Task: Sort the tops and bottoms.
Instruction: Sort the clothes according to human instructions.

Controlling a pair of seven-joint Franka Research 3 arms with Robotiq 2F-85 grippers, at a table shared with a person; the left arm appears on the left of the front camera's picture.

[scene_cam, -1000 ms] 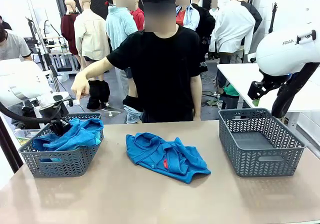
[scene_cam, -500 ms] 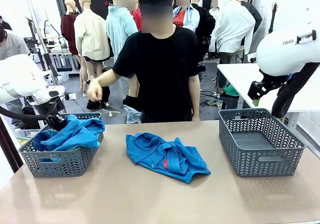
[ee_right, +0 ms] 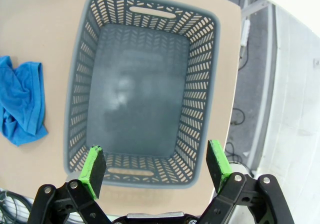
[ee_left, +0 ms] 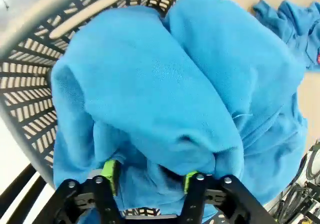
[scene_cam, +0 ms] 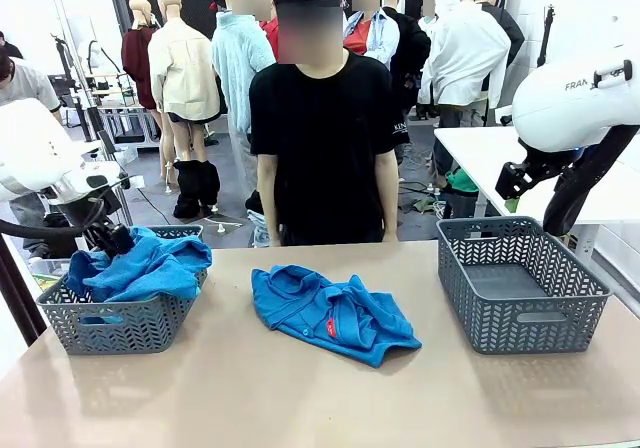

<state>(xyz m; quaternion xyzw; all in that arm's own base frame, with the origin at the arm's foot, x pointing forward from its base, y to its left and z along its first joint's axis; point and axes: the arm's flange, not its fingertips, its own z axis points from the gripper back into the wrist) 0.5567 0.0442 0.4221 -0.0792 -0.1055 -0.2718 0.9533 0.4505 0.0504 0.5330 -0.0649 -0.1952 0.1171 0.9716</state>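
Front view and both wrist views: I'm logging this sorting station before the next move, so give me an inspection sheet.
Surface: tan table, bare around the garment.
Job's things: blue top lies mid-table; turquoise tops heaped in left basket; right basket empty.
Clutter: nothing seen.
Grippers: left gripper over the heap, jaws apart, fabric between them; right gripper open above the right basket.
Cables: black hose by left arm.
Surroundings: person stands at the far side, arms down.

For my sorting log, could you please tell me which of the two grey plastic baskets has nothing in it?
The grey plastic basket at the robot's right has a bare floor; the grey basket at the left holds blue fabric tops.
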